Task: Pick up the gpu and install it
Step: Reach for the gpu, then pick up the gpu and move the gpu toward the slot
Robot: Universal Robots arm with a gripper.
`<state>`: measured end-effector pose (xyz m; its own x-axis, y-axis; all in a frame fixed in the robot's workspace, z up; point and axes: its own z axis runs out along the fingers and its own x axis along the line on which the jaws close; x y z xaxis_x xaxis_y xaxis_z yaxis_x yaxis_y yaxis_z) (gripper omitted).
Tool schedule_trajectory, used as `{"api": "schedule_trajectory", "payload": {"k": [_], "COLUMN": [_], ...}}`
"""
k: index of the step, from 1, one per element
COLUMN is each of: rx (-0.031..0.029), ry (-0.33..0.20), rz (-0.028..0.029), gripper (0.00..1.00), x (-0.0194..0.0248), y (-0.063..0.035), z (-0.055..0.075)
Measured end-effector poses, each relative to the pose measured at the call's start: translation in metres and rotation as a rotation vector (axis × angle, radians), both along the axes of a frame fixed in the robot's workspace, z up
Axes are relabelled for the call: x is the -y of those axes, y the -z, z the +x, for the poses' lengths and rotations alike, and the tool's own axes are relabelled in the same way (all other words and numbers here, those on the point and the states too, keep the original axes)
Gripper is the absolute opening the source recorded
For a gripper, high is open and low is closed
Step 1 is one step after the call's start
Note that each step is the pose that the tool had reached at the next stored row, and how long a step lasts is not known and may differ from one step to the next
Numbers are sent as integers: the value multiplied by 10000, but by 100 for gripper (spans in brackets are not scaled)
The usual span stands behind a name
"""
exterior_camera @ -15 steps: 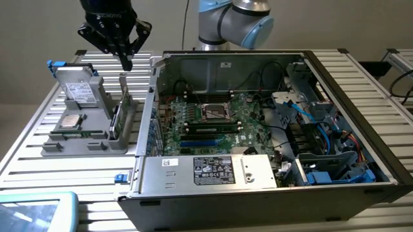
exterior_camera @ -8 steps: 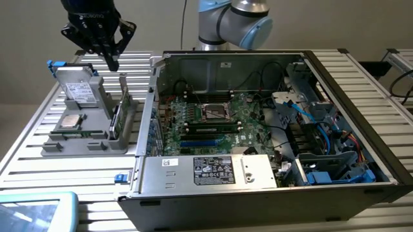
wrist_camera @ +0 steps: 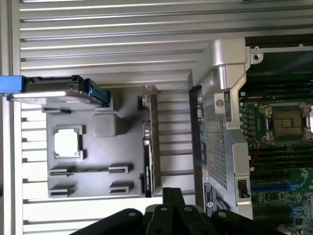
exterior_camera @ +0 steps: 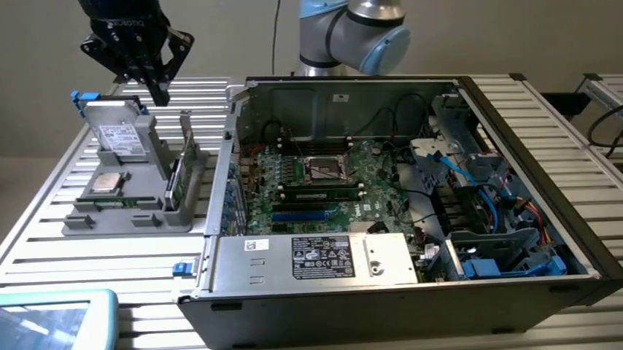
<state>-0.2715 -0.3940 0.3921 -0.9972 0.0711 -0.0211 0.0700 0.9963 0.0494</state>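
So the black multi-fingered gripper (exterior_camera: 160,95) hangs in the air with its fingers pinched fully together into a point, and there's nothing in them. It points downward with a slight tilt, tips aimed at the gpu's side of the flat grey plastic tray (exterior_camera: 127,219), and it touches nothing. The wrist looks pretty much straight down onto the tray.

Below the tips, with a clear gap, is the gpu (exterior_camera: 181,166), a thin flat black card with a green circuit-board edge. It stands upright on its long edge in a slot along the tray's side towards the exterior view's right. From the wrist camera it shows up edge-on as a narrow dark strip.

Also on the tray: a silver hard drive (exterior_camera: 117,135) with a white label and blue tabs, propped up at the far end, and a square silvery processor chip (exterior_camera: 105,182) lying flat nearer the front.

Just beside the tray on the exterior view's right sits the big open dark metal computer case (exterior_camera: 545,219), green motherboard (exterior_camera: 322,171) facing up. The arm (exterior_camera: 352,33), silver with pale blue caps, stands behind the case. Everything rests on a slatted aluminium table (exterior_camera: 87,251).
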Motion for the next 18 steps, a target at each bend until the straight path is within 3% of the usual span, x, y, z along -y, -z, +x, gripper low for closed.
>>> {"api": "schedule_trajectory", "payload": {"k": [3, 5, 9, 18], "rx": [0, -1, 1, -2], "ry": [1, 1, 1, 1], "rz": [0, 0, 0, 0], "gripper": [11, 11, 11, 11], "x": [-73, -94, -97, -97], "y": [7, 12, 19, 19], "z": [-35, -74, -139, -140]}}
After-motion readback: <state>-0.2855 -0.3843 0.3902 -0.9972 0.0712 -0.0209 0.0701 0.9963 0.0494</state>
